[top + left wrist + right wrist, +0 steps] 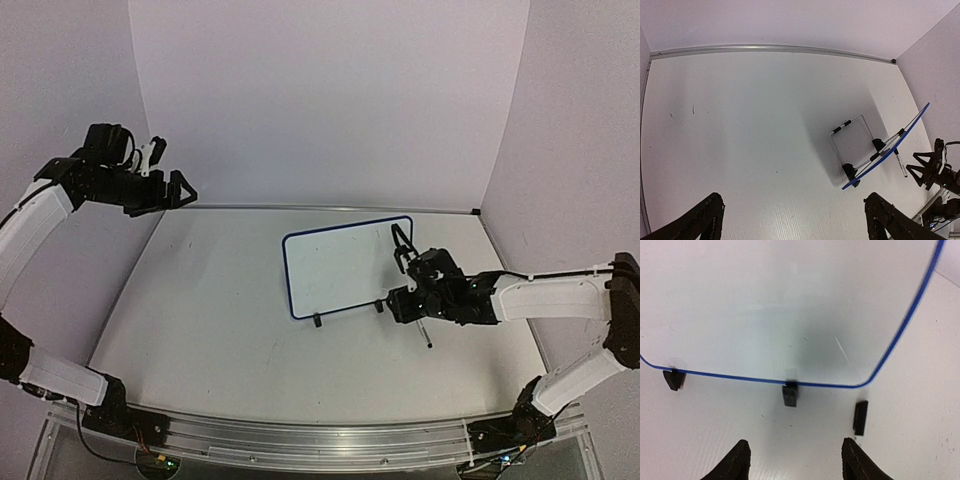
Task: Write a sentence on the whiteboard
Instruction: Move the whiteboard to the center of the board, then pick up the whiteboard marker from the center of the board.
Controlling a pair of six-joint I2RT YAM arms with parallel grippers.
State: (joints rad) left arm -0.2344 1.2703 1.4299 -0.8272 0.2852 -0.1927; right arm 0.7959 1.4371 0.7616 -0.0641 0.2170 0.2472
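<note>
White tabletop [200, 300] and pale lilac walls [320, 100] fill the overhead view. The whiteboard [345, 262] stands near the middle of the table on two small black feet [317, 321], its face blank as far as I can read it. My right gripper [402, 248] hovers at the board's right edge, with a marker pen [425, 334] lying on the table just beneath that arm. My left gripper [172, 182] hangs high at the far left, well apart from everything.

Seen from the left wrist, the board is almost edge-on, tilted back against a wire stand [844, 125], the pen just beside its far foot. That hand's fingers [705, 220] are spread wide, with only bare table between them.

Seen from the right wrist, the board's lower blue rim runs just ahead. The two fingers [735, 462] stand apart and pinch nothing.

I judge the board light, stiff and slick-faced. On so small a footing it may slide or tip under pen pressure, so I would steady it by the rim, never the face. The thin pen may roll, so I would take it across the barrel.
</note>
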